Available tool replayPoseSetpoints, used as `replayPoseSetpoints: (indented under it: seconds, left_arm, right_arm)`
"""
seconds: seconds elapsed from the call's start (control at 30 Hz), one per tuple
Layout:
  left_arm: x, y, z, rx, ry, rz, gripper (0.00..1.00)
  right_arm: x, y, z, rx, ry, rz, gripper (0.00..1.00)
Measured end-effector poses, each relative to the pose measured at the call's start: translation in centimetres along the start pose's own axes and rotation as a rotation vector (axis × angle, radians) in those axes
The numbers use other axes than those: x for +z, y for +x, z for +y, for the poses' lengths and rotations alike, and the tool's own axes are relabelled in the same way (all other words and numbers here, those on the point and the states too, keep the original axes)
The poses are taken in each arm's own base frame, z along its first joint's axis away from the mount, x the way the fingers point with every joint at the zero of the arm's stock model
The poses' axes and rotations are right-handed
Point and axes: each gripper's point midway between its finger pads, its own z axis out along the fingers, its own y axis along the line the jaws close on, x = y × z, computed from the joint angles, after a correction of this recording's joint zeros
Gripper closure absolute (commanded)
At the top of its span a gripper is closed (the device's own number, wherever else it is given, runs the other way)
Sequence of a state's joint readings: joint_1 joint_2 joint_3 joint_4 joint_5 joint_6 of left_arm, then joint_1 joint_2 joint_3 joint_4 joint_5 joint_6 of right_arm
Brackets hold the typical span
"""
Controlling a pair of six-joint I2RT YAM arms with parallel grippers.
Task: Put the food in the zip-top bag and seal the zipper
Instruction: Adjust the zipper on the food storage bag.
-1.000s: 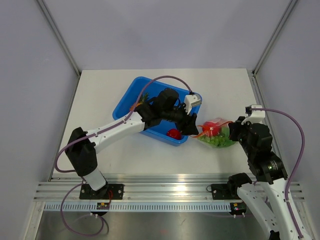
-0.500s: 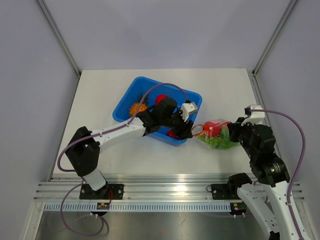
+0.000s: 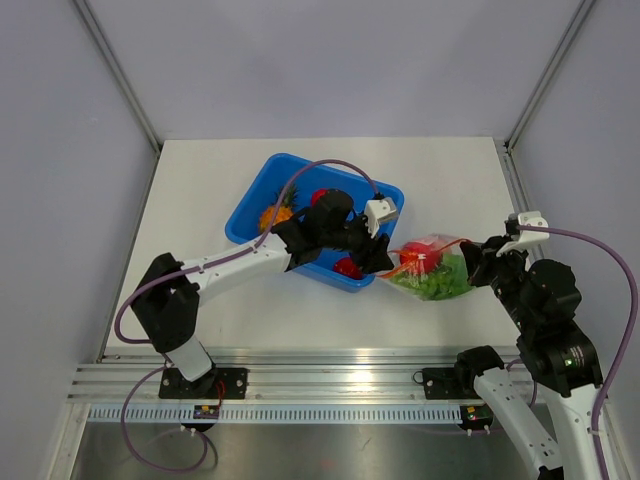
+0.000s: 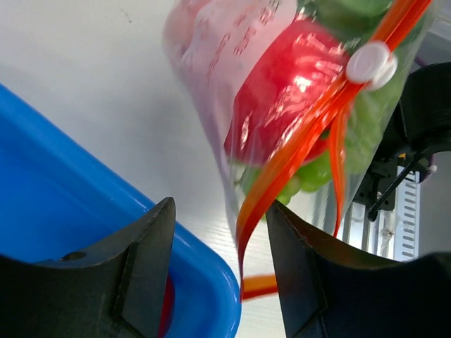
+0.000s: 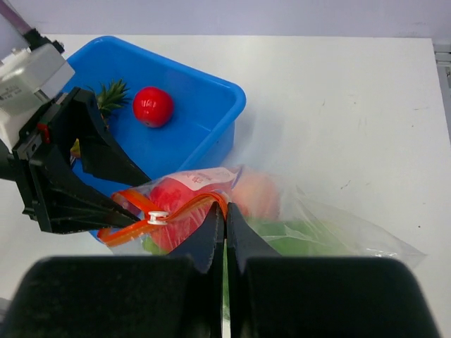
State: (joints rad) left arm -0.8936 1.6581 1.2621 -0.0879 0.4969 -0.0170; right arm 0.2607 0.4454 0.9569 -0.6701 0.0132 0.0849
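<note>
The clear zip-top bag (image 3: 440, 275) lies right of the blue tub, holding a red fruit (image 4: 289, 91), a pink peach (image 5: 257, 193) and green grapes (image 5: 296, 236). Its orange-red zipper (image 4: 282, 165) carries a white slider (image 4: 371, 62). My right gripper (image 5: 225, 215) is shut on the zipper's right end. In the left wrist view my left gripper (image 4: 222, 243) stands open around the zipper's other end, and the strip hangs between the fingers (image 4: 141, 260), nearer the right one. A pineapple (image 3: 272, 213) and a red fruit (image 5: 153, 106) lie in the tub; another red fruit (image 3: 347, 267) shows under the left wrist.
The blue tub (image 3: 250, 198) sits mid-table, its right corner close to the bag's mouth. An aluminium rail (image 3: 340, 380) runs along the near edge. Grey walls and frame posts close in the left, right and far sides.
The right arm has risen with the zipper end, lifting the bag. The left gripper has stayed at the bag's mouth end.
</note>
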Motion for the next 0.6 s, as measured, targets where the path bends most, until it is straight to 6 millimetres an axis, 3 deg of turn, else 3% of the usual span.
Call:
replayPoseSetpoints:
  seconds: [0.17,0.27,0.3,0.33,0.4,0.53,0.6]
  left_arm:
    - [-0.1,-1.4,-0.4,-0.017,0.047,-0.055,0.51]
    - [-0.2,-1.7,-0.5,-0.027,0.062,-0.067,0.63]
    - [-0.2,-1.8,-0.6,-0.033,0.067,-0.067,0.7]
    - [-0.3,-1.8,-0.7,-0.038,0.073,-0.068,0.89]
    - [-0.2,-1.7,-0.9,-0.048,0.09,-0.062,1.0]
    - [0.3,-1.5,-1.1,-0.076,0.118,-0.03,1.0]
    - [0.5,-1.4,-1.3,-0.095,0.128,-0.016,1.0]
  right_arm:
    - [-0.1,0.6,0.4,-0.002,-0.027,0.025,1.0]
    - [-0.2,0.6,0.5,-0.002,-0.031,0.026,1.0]
    - [-0.2,0.6,0.5,-0.002,-0.031,0.026,1.0]
    - [-0.2,0.6,0.5,-0.002,-0.031,0.026,1.0]
    - [-0.2,0.5,0.5,-0.003,-0.03,0.024,1.0]
    - [-0.1,0.5,0.2,-0.002,-0.015,0.026,1.0]
    - [0.1,0.7,-0.2,-0.001,0.01,0.042,0.85]
